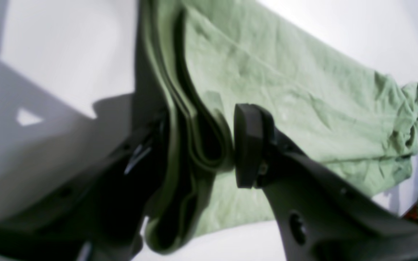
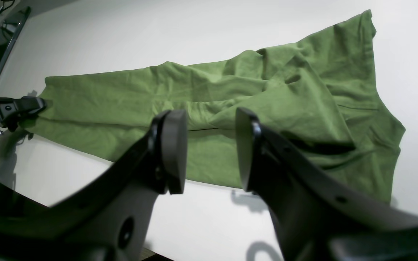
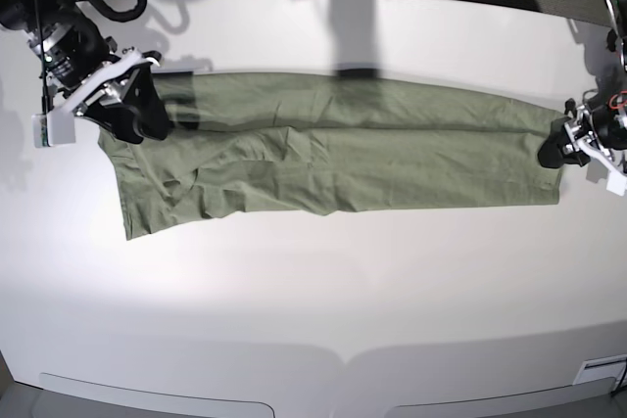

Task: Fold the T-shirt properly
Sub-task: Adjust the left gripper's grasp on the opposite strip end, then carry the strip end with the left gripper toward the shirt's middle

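White tabletop (image 3: 313,310) is filling the base view. A wrinkled olive-green cotton T-shirt (image 3: 333,159), folded into a long band, is stretching left to right across its upper half. At right, the black left gripper (image 1: 198,145) is straddling the hem folds, jaws parted, one pad touching cloth. At upper left, the black right gripper (image 2: 210,148) is hovering over the shirt, jaws apart and empty.

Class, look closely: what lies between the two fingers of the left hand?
A bunched, layered edge of the T-shirt sits between the left hand's fingers, seen in the left wrist view.
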Robot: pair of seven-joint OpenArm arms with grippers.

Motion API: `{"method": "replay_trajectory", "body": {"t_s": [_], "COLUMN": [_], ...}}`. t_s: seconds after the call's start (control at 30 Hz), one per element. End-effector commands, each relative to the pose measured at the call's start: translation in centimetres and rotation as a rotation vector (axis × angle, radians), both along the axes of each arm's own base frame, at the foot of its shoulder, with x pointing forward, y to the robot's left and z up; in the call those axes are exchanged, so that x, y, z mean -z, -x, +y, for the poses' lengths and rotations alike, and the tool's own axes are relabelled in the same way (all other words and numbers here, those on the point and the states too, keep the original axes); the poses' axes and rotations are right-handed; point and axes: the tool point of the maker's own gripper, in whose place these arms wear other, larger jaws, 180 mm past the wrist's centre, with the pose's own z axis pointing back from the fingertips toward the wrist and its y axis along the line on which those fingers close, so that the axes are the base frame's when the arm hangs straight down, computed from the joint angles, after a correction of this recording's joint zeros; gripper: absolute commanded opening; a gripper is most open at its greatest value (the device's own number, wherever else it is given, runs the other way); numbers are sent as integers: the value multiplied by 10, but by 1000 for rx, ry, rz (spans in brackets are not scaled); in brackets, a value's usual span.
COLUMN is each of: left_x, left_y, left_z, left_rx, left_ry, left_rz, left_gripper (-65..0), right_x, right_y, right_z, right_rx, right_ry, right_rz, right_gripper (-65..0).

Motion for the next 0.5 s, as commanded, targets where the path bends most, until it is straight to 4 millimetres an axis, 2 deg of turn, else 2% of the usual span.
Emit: {"method": "replay_trajectory", "body": {"t_s": [0.0,0.17,0.23,0.33,0.47], "left_x": [-14,-13,-16,-23,-27], "left_y": [-10,-7,-8,-9,-9], "left_z": [8,6,3,-3,-13], "left_rx": [1,13,11,11,26], "left_ry": [-13,-6,19,78,137], "left_rz": [-42,-26,-33,-44,-44], "left_gripper": [-409,-426,-496,-650,-650], "right_x": [-12,-12,-12,-12,-12], "right_y": [-3,-3,-3,-3,-3], "right_z": [3,3,3,3,3], "right_rx": [-14,-13,-13,-13,-13], "right_ry": [-8,-7,-7,-7,-7], "right_rz": [-48,-48,-48,-48,-48], "right_gripper": [-423,-423,-423,-423,-423]}}
